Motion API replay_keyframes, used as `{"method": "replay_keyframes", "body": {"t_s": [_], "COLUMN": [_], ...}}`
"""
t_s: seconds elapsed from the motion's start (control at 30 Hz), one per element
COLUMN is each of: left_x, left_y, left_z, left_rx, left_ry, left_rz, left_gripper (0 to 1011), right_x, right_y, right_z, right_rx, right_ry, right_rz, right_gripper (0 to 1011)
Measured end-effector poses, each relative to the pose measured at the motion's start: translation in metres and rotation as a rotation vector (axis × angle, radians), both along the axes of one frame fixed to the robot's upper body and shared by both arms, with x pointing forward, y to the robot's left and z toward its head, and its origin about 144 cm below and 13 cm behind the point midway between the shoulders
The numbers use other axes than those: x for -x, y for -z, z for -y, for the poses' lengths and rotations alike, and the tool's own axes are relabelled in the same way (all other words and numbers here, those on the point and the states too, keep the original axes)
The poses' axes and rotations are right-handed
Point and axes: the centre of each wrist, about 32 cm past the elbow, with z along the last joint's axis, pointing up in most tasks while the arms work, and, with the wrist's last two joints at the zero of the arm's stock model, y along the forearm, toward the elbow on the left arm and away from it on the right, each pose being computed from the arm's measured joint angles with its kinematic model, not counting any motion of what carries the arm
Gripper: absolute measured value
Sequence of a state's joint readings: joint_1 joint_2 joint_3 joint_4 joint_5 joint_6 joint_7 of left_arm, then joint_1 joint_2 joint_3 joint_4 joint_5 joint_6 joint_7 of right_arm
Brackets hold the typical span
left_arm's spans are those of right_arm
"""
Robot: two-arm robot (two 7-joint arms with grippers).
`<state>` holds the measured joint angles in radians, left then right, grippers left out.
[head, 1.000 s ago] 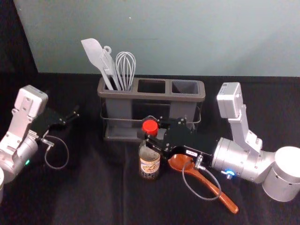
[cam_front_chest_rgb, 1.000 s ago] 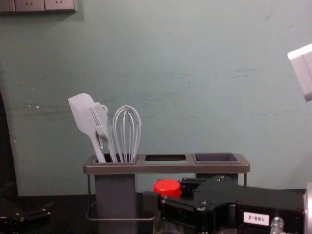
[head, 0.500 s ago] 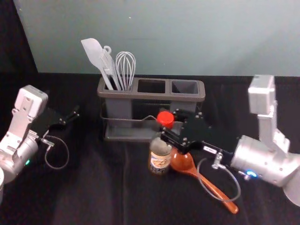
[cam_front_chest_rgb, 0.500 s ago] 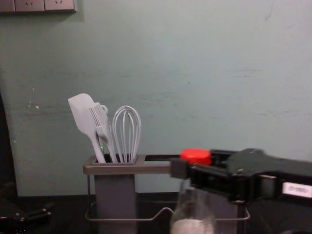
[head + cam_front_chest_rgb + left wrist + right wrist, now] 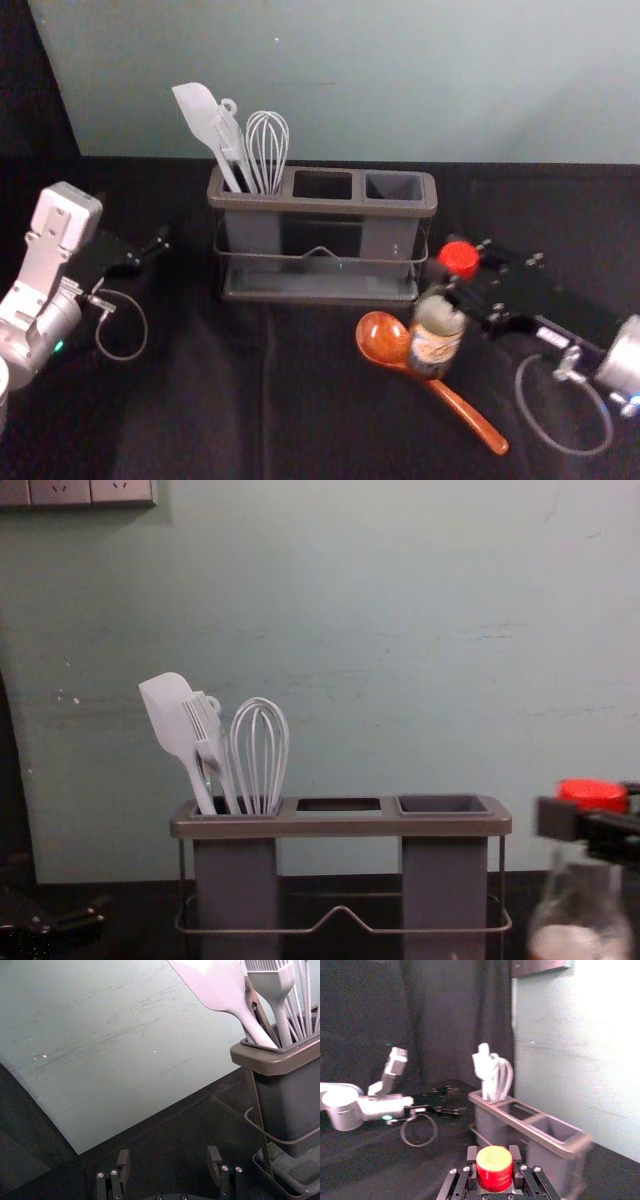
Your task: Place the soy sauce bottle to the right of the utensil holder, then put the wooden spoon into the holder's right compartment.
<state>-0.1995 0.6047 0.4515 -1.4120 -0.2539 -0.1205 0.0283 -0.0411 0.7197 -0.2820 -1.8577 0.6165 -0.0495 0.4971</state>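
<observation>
The right pincer (image 5: 456,272) is clamped on the neck of the soy sauce bottle (image 5: 436,325), just below its red cap, near the right end of the utensil holder (image 5: 322,204) and on its near side; the orange-and-white label has print too small to read. The wooden spoon (image 5: 384,338) lies on the table (image 5: 200,420), its handle pointing near and right, partly behind the bottle in the head view. At the far left, the left pincer (image 5: 160,242) is parked, its fingers wide apart with nothing between.
</observation>
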Motion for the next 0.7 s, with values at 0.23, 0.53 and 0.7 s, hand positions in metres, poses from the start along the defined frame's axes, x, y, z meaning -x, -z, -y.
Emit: {"method": "replay_keyframes", "body": {"t_s": [0.23,0.53,0.7], "left_x": [0.000,0.000,0.000], "left_y": [0.000,0.000,0.000], "left_z": [0.000,0.000,0.000], "left_rx": [0.000,0.000,0.000], "left_ry": [0.000,0.000,0.000], "left_rz": [0.000,0.000,0.000], "left_gripper": [1005,1005,1005], "right_x": [0.006,-0.005,-0.019], "right_y": [-0.003,0.002,0.002], "right_z": [0.023,0.040,0.045], "right_rx": [0.016,0.028,0.036], "right_ry": [0.074,0.145,0.170], "right_rz": [0.016,0.003,0.000], "right_gripper": [381,381,381]}}
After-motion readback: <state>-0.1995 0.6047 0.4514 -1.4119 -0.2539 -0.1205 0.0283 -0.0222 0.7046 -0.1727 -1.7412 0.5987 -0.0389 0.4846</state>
